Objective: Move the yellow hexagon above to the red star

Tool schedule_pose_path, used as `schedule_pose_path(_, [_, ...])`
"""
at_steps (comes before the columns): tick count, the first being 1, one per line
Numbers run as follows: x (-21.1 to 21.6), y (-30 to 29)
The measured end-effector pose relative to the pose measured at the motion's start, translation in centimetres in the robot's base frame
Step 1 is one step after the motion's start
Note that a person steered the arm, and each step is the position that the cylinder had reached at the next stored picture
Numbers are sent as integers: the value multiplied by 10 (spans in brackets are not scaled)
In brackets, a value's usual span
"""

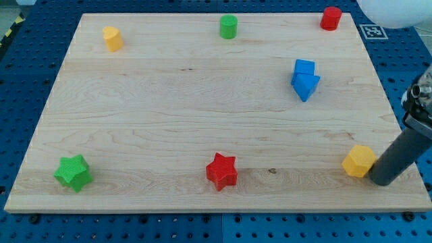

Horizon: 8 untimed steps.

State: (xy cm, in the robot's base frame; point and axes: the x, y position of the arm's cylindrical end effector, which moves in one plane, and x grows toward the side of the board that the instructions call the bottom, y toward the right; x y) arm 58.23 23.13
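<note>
Views: only the camera view, so nothing is shared between two views.
Position: raised above the board [202,121], beyond its bottom edge.
Facing: down and forward across the wood (the far edge looks narrower than the near one).
Nearness: moderately close; the board nearly fills the frame.
Margins: blue perforated table [405,81] at the sides.

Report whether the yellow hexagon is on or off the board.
On the board: the yellow hexagon sits inside the board's lower right corner, my tip right beside it.
</note>
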Motion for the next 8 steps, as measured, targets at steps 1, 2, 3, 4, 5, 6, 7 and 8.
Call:
schedule_pose_path(1, [0,-1])
schedule_pose_path(2, [-22,-19])
schedule_pose_path(3, [-32,-31])
schedule_pose_path(4, [-32,-47])
schedule_pose_path(5, [-32,-51])
schedule_pose_path(6, [-33,-56])
schedule_pose_path(7, [-48,-73])
schedule_pose_path(8, [-55,-75])
